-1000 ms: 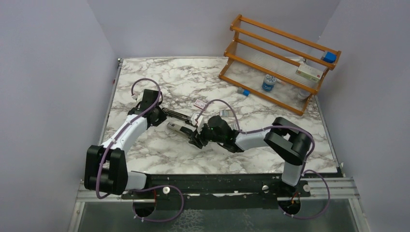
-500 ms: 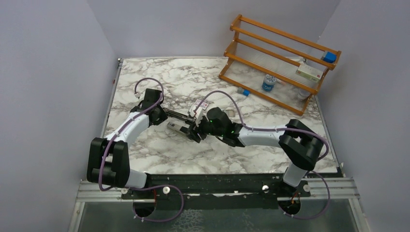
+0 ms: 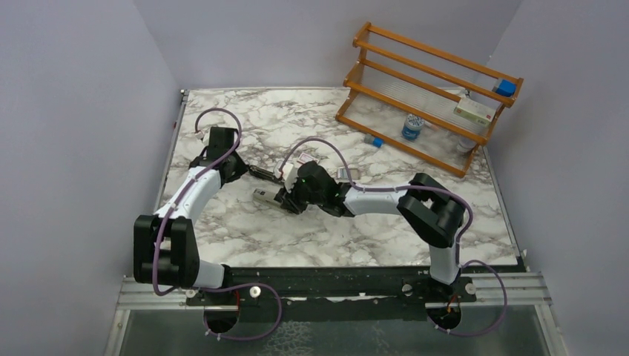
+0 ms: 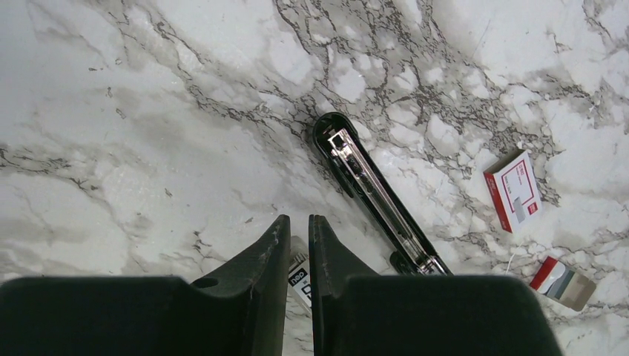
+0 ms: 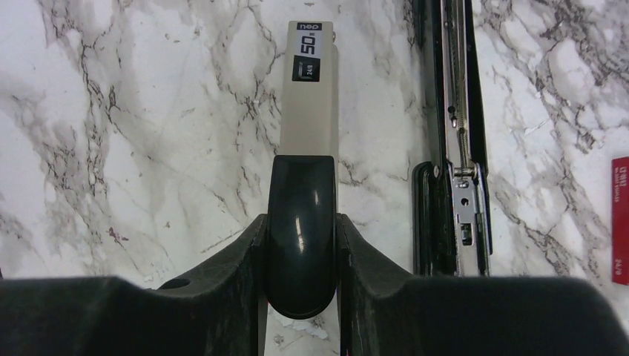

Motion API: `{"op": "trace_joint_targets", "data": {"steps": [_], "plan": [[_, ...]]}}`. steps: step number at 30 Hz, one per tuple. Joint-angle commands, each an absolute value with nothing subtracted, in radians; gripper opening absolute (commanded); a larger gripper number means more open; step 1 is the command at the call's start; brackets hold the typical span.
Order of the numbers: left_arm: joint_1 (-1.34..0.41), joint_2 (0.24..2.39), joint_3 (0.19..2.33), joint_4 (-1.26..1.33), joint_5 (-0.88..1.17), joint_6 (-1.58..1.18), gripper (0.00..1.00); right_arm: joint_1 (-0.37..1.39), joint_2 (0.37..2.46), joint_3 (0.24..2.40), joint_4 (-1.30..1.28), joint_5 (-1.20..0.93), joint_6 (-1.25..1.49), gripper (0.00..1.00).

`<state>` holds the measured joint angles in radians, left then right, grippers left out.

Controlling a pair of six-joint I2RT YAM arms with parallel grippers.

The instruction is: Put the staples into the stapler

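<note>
Top external: took in both arms meeting at mid-frame on the marble table [image 3: 222, 111], plus a wooden rack [image 3: 430, 81] at upper right, but left the jaws too small to read.

Left wrist: laid bare the stapler [image 4: 371, 189] opened out, running from centre down to lower right with its silver channel [image 4: 356, 167] facing up. Caught the staples box [image 4: 513, 190] at right, apart from the stapler, and a red-and-grey piece [image 4: 561, 282] at lower right.

Right wrist: showed of the red boxes only a sliver at the right edge. Placed the stapler's pale labelled cover [image 5: 311, 89] from top centre down into the right gripper [image 5: 300, 219], with the black channel half just to its right.

Right gripper: clamped on the cover's rounded black end from both sides.

Left gripper [image 4: 298, 226]: hung at lower centre, just left of the channel half, parted by a thin slit, pinching nothing visible, above the cover's labelled tip.
</note>
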<state>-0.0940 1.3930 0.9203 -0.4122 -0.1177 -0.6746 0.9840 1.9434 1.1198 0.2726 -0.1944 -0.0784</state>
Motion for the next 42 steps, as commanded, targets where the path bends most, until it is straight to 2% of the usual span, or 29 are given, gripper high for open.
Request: {"op": "trace_joint_targets", "data": {"steps": [1,6,11,18,20,30,33,39,42], "plan": [[-0.074,1.36,0.931,-0.431,-0.125,-0.643,0.19,0.989,1.956,1.155,0.235,-0.222,-0.102,0.18],[-0.047,1.346,0.952,-0.444,-0.147,-0.61,0.19,0.993,1.988,1.197,0.232,-0.261,-0.11,0.06],[-0.029,1.345,0.974,-0.462,-0.16,-0.58,0.21,1.023,2.036,1.271,0.181,-0.254,-0.109,0.01],[-0.028,1.365,0.931,-0.462,-0.145,-0.579,0.22,1.039,2.038,1.264,0.172,-0.263,-0.084,0.01],[-0.028,1.374,0.911,-0.462,-0.129,-0.589,0.27,1.04,2.04,1.246,0.191,-0.272,-0.083,0.01],[-0.026,1.359,0.894,-0.454,-0.112,-0.601,0.32,1.049,2.063,1.353,0.128,-0.25,-0.092,0.01],[-0.026,1.349,0.897,-0.455,-0.122,-0.595,0.34,1.054,2.065,1.328,0.119,-0.237,-0.08,0.01],[-0.026,1.349,0.883,-0.46,-0.125,-0.596,0.34,1.057,2.205,1.263,0.044,-0.296,-0.062,0.01],[-0.025,1.348,0.877,-0.462,-0.123,-0.596,0.34,1.061,2.186,1.229,0.06,-0.277,-0.059,0.01]]}}
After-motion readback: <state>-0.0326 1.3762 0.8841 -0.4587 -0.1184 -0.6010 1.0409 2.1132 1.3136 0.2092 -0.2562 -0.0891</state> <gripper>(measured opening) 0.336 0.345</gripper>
